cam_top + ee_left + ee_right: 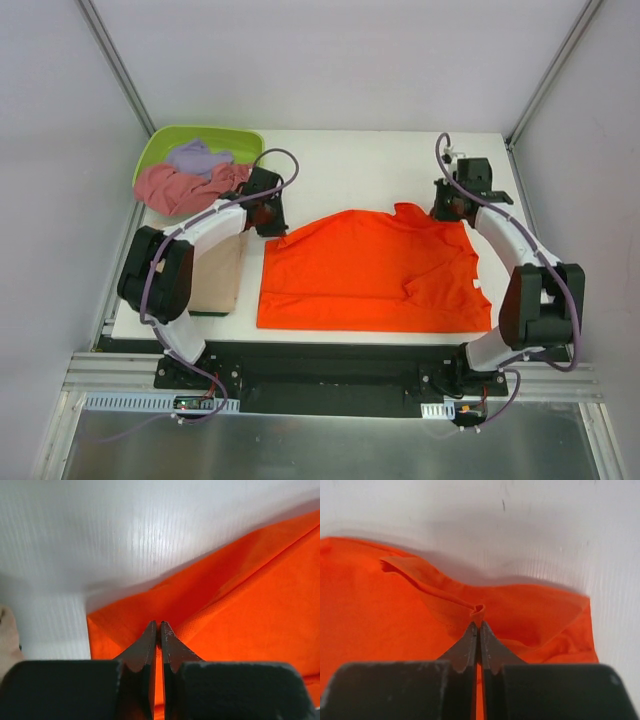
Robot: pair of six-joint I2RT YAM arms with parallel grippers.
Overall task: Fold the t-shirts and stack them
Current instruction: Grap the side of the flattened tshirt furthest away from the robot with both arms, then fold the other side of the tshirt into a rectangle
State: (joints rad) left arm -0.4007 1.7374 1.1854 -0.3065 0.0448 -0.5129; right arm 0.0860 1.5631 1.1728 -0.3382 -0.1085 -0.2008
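Both your left gripper and right gripper are pinching shut on the far edge of the bright orange cloth t-shirt, probably for folding it evenly.

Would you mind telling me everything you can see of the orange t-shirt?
The orange t-shirt is bright, plain, thin soft cloth with a fine weave. It lies spread out across the middle of the white table, mostly flat, with creases toward its right side and a straight near edge. Its far edge is pinched at both ends: the left gripper is shut on the far left corner, the right gripper on a puckered fold at the far right.
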